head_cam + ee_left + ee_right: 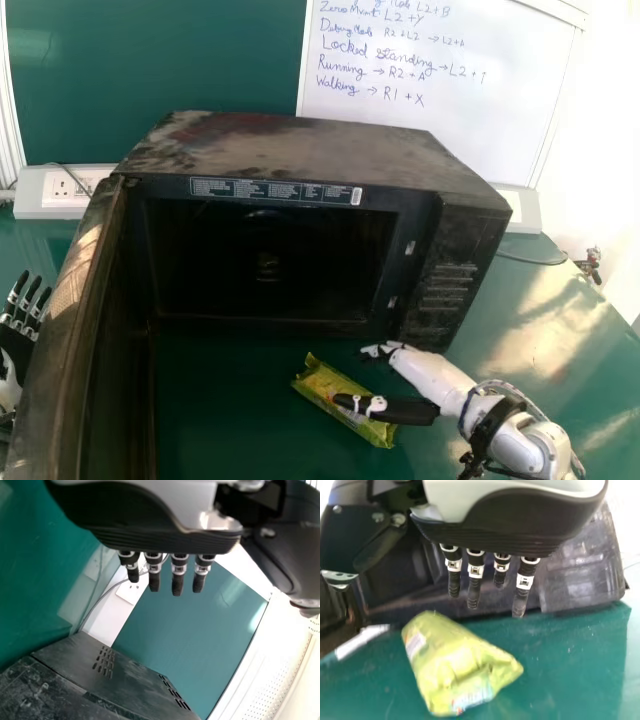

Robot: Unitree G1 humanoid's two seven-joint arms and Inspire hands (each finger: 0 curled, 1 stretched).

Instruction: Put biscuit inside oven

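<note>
Biscuit packet (323, 384) lies on the table (225, 420) just beside the right hand (412, 411), partly under its thumb; fingers stand spread, straight. Ahead of them is the open oven (300, 150). Left hand (14, 345): spread.

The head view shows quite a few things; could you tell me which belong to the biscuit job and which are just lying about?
For the job:
biscuit packet
oven, door open
right hand, by the packet

Just there:
whiteboard
white socket panel
small unidentified object near the right edge
</note>
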